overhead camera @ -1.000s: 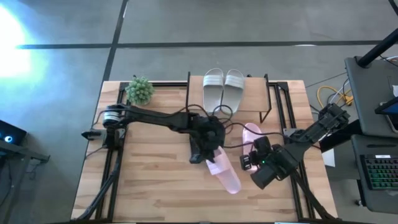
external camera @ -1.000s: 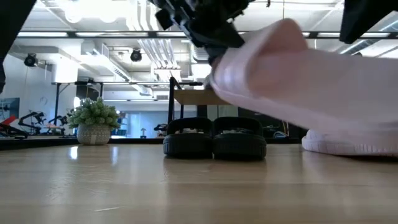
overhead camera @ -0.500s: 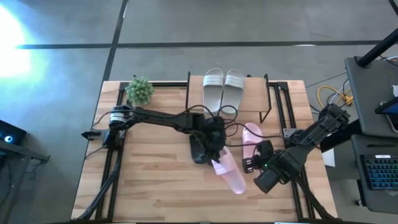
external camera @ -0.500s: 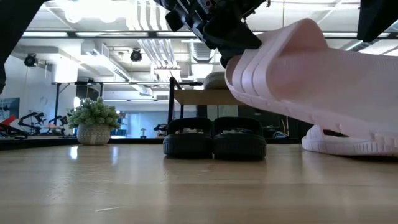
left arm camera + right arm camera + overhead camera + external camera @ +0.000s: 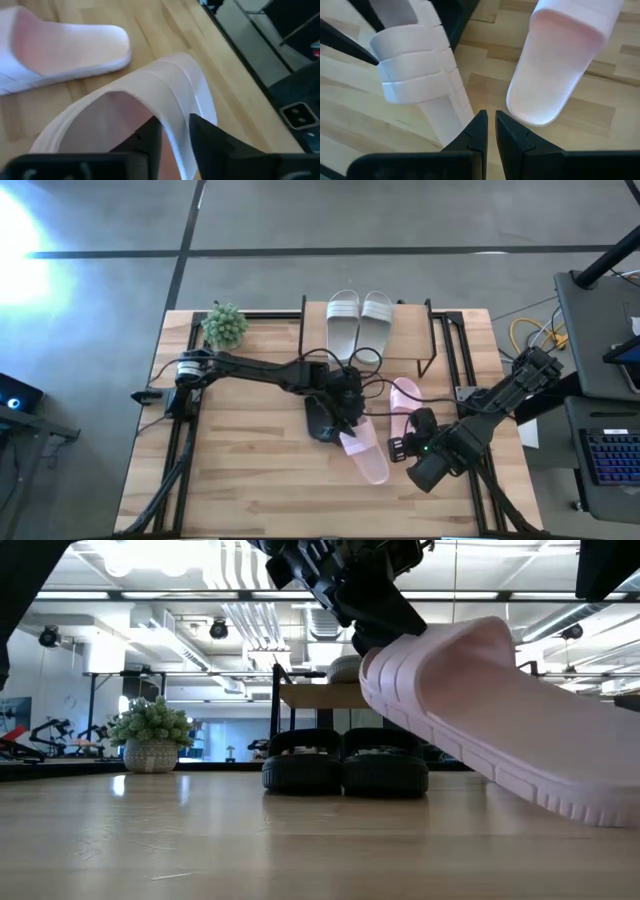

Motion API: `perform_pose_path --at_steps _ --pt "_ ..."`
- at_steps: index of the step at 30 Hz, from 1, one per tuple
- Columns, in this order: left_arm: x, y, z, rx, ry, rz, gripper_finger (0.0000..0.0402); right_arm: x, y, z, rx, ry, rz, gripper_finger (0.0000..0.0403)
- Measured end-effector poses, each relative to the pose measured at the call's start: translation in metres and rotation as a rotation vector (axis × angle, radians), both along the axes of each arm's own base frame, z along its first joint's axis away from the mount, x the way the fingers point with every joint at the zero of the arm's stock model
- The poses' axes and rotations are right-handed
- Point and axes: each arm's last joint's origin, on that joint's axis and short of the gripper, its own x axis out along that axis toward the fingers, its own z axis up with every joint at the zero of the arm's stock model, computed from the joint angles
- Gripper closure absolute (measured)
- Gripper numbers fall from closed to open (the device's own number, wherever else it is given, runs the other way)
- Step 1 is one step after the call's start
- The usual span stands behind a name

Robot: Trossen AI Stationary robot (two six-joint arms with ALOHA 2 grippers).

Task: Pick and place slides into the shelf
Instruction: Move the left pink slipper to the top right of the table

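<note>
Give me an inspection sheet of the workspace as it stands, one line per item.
Surface: light wooden tabletop.
Job's things: grey-white pair on top of the shelf; black pair on the table in front of it; one pink slide lifted and tilted, the other pink slide flat on the table beside the shelf.
Clutter: small potted plant at a far table corner.
Grippers: left claw opening on the lifted slide's strap; right claw empty, fingers nearly together, close beside the lifted slide.
Cables: black loops near the left claw; yellow cable off the table's right.
Surroundings: grey floor; keyboard on a side desk; open room behind.
</note>
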Motion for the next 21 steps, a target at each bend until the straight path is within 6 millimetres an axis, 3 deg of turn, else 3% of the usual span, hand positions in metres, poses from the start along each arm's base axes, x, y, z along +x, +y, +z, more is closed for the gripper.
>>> perform_pose_path --at_steps 9,14,21 --pt "0.003 0.001 0.006 0.030 -0.059 0.033 0.0250 0.000 0.000 -0.001 -0.002 0.002 0.000 0.0374" --pt "-0.011 0.006 0.011 0.078 0.041 0.082 0.0242 0.000 0.000 -0.001 -0.002 0.002 0.000 0.0374" --pt "-0.020 0.012 0.023 0.179 0.027 0.187 0.0241 -0.001 -0.001 -0.004 -0.014 0.011 0.003 0.0374"
